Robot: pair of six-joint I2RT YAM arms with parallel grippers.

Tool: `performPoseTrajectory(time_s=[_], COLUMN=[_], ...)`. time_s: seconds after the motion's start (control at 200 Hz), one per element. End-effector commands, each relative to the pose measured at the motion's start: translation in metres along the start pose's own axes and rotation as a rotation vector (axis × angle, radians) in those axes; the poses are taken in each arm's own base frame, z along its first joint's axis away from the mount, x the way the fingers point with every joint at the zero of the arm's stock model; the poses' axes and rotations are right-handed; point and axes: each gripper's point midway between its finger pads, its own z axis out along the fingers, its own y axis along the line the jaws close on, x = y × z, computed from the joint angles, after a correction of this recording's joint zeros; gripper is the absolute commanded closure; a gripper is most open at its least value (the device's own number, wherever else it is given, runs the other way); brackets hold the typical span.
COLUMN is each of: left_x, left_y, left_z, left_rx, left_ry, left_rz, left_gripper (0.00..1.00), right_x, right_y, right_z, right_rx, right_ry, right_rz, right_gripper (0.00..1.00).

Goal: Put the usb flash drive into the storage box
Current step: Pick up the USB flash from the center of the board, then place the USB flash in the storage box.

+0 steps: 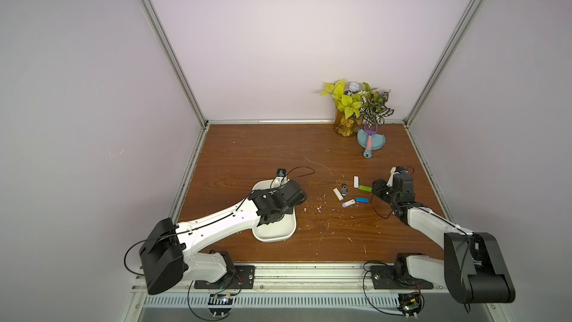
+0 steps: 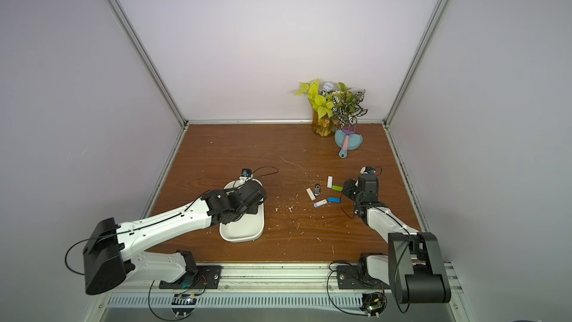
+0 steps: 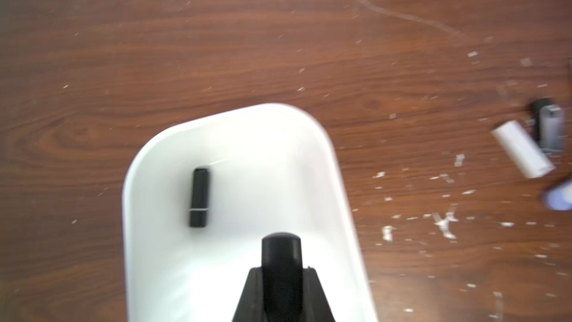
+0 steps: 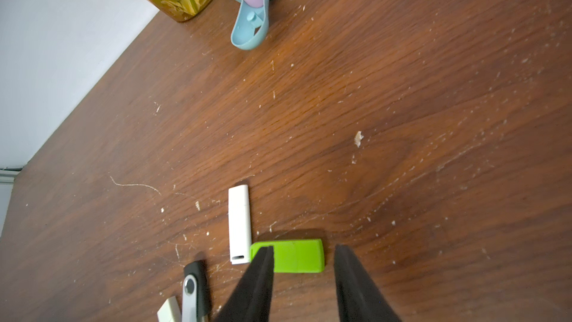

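While the left gripper (image 3: 281, 243) hangs over the storage box (image 1: 274, 232) with its fingers closed on a black object, a black usb flash drive (image 3: 199, 196) lies flat on the box's white floor, apart from the fingertips and nearer one rounded end. In both top views the left arm hides that drive. Taking the far wall as twelve o'clock, the box sits at about eight o'clock on the wooden table (image 1: 247, 156).

At three o'clock lies a loose cluster of other drives. The right gripper (image 4: 303, 247) is poised over a green flash drive (image 4: 294, 257), jaws apart, one fingertip (image 4: 263, 261) overlapping the drive's end and the other just past its opposite end; whether either touches it I cannot tell. A white flash drive (image 4: 239, 224) lies at ten o'clock of the green one, its end just beside it. A black swivel drive (image 1: 344, 189) and a second white stick (image 1: 336, 193) lie toward nine o'clock, and a blue drive (image 1: 362, 200) at six o'clock.

At one o'clock stands a vase of leaves (image 1: 345, 125).
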Motion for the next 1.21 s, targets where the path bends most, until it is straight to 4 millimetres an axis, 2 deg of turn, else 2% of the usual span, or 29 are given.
performPoseTrajectory(time_s=[0.0,0.225,0.34,0.555,0.746,0.856,0.966,1.066,1.201], left_x=[0.023,0.055,0.069,0.076,0.077,0.071,0.056,0.033,0.003], left_y=[0.036,0.055,0.058,0.063,0.064,0.059,0.039,0.02,0.003], left_z=[0.015,0.05,0.063,0.069,0.066,0.061,0.049,0.03,-0.004], left_rx=[-0.115,-0.293,-0.347,-0.383,-0.373,-0.337,-0.226,-0.103,0.052], left_ry=[0.056,0.149,0.194,0.207,0.21,0.197,0.191,0.151,0.077], left_rz=[-0.012,0.044,0.064,0.075,0.076,0.067,0.052,0.035,0.038], left_gripper=[0.86,0.86,0.87,0.86,0.78,0.66,0.59,0.55,0.53], right_x=[-0.002,0.003,0.003,0.004,0.005,0.006,0.007,0.008,0.017], right_y=[0.009,0.008,0.009,0.012,0.015,0.017,0.022,0.03,0.055], right_z=[0.001,0.004,0.004,0.004,0.004,0.004,0.004,0.002,-0.006], right_rx=[-0.04,-0.033,-0.034,-0.04,-0.046,-0.051,-0.059,-0.075,-0.137], right_ry=[-0.007,0.01,0.01,0.021,0.023,0.032,0.045,0.055,0.09], right_rz=[0.003,-0.002,-0.007,-0.016,-0.023,-0.028,-0.048,-0.075,-0.15], right_gripper=[0.62,0.61,0.61,0.61,0.6,0.57,0.56,0.56,0.56])
